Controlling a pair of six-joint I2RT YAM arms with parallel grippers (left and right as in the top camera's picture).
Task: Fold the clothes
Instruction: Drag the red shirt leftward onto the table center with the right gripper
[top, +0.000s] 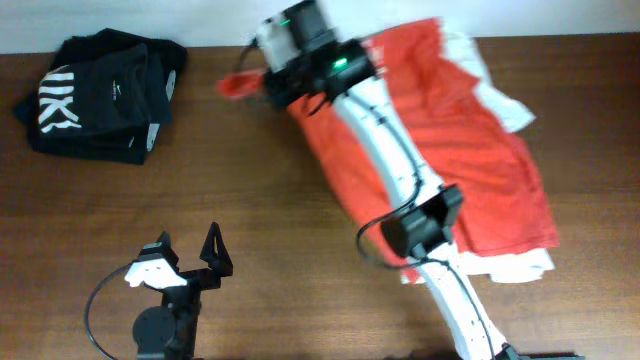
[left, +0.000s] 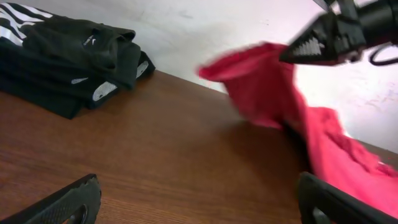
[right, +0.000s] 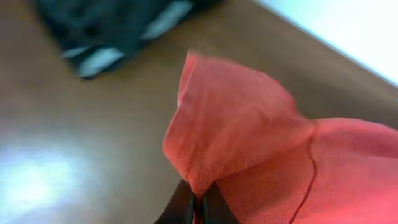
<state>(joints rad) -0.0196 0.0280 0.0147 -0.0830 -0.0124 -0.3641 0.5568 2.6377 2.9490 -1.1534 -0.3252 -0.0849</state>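
Note:
A red garment (top: 450, 150) with white trim lies spread on the right half of the brown table. My right gripper (top: 262, 85) is shut on its far left corner and holds that corner lifted above the table; the pinched red cloth fills the right wrist view (right: 236, 130) over the jaws (right: 198, 205). The left wrist view shows the raised red cloth (left: 261, 81) with the right gripper (left: 323, 40) on it. My left gripper (top: 190, 262) is open and empty near the front edge, its fingers (left: 199, 202) wide apart over bare wood.
A folded black garment (top: 100, 90) with white lettering sits at the far left corner; it also shows in the left wrist view (left: 68, 56) and, blurred, in the right wrist view (right: 118, 31). A white wall runs behind the table.

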